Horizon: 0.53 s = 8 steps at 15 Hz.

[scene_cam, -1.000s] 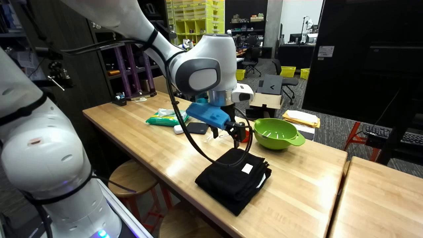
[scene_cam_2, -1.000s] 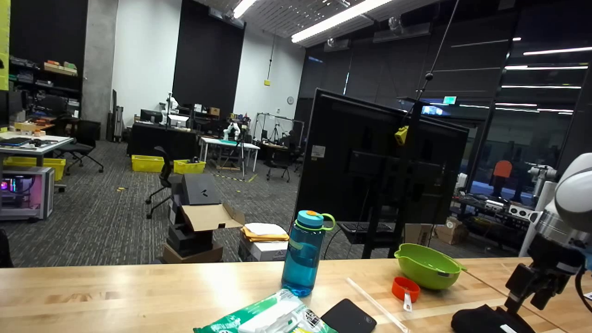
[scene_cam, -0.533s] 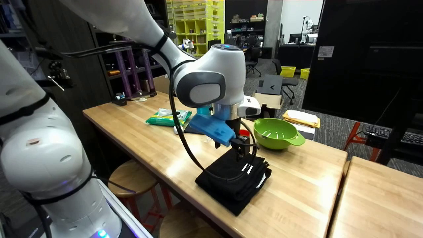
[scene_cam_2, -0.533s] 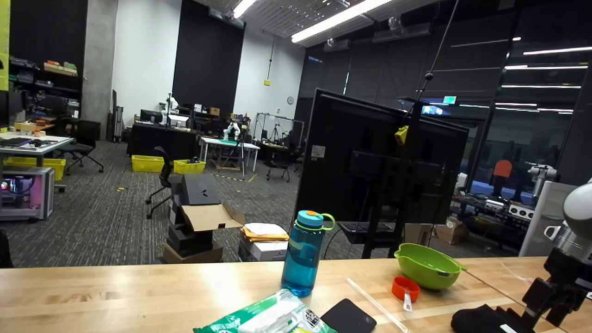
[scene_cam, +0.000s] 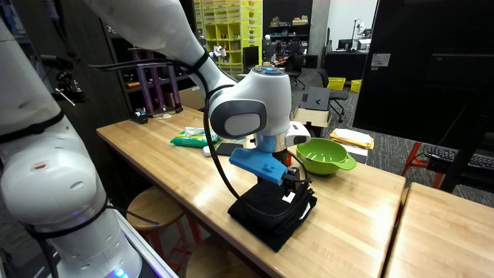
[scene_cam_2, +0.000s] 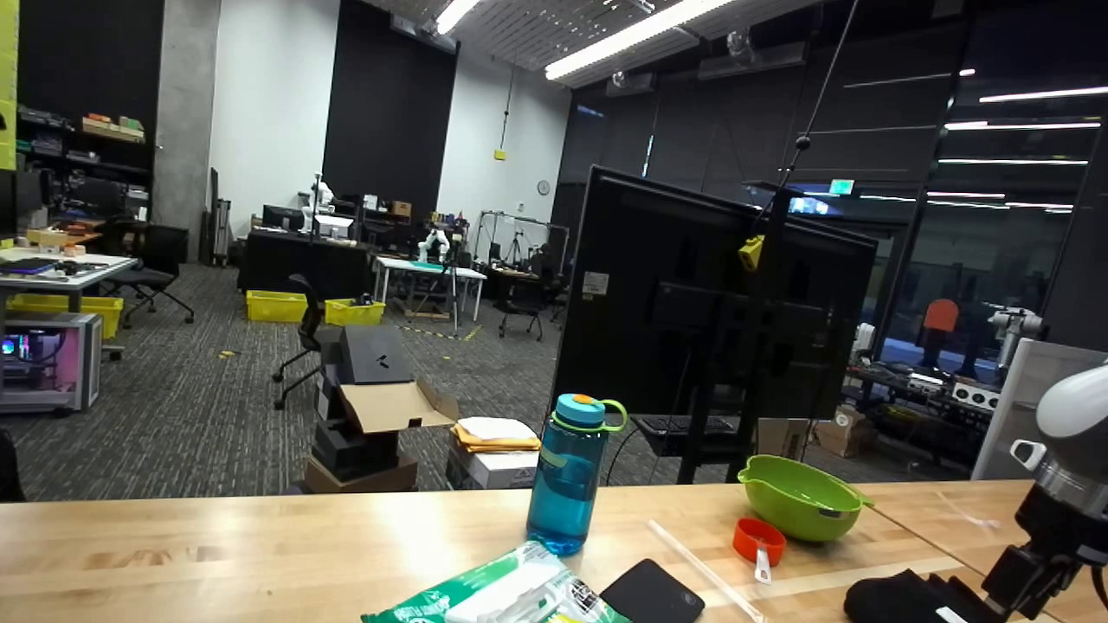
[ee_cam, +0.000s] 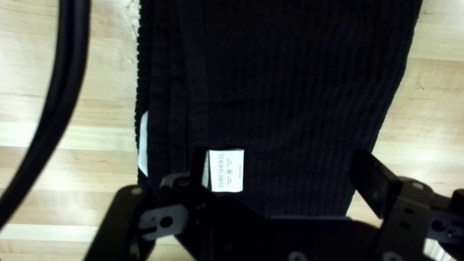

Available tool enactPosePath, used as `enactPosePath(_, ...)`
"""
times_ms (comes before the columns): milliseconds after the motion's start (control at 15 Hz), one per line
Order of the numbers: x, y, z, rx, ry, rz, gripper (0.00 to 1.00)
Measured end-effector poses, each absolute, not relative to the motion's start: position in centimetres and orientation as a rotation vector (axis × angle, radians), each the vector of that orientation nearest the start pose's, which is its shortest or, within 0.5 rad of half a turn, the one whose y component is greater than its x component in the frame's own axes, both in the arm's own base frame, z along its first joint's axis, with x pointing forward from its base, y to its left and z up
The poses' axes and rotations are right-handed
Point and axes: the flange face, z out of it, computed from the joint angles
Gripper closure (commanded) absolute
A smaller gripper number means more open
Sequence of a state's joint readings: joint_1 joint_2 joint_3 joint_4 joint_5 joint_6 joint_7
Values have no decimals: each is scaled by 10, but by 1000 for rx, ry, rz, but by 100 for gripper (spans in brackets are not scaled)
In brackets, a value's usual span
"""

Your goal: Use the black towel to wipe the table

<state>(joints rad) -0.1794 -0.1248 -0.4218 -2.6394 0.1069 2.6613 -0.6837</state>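
There's the towel [scene_cam: 268,224], folded on the tabletop [scene_cam: 347,208], its white label [ee_cam: 227,170] around seven o'clock from its middle in the wrist view. Right over it is the end effector [ee_cam: 281,168], jaws standing well apart, nothing pinched between them; whether it touches the towel, I can't tell. Looks like we're at the grasp, with wiping not yet begun! Next, I'd say, it wants to press down, pinch a solid fold, then drag that across the tabletop. Farther out in an exterior view, the bowl [scene_cam: 326,164] sits between one and two o'clock from the towel, the wipes [scene_cam: 191,140] between ten and eleven: strokes should steer around both.
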Motion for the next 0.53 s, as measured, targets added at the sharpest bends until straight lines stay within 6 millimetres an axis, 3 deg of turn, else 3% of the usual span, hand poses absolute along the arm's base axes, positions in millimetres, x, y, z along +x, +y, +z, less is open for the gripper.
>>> enactPosePath(533,374,-256,257,-3122,-99,-234,0)
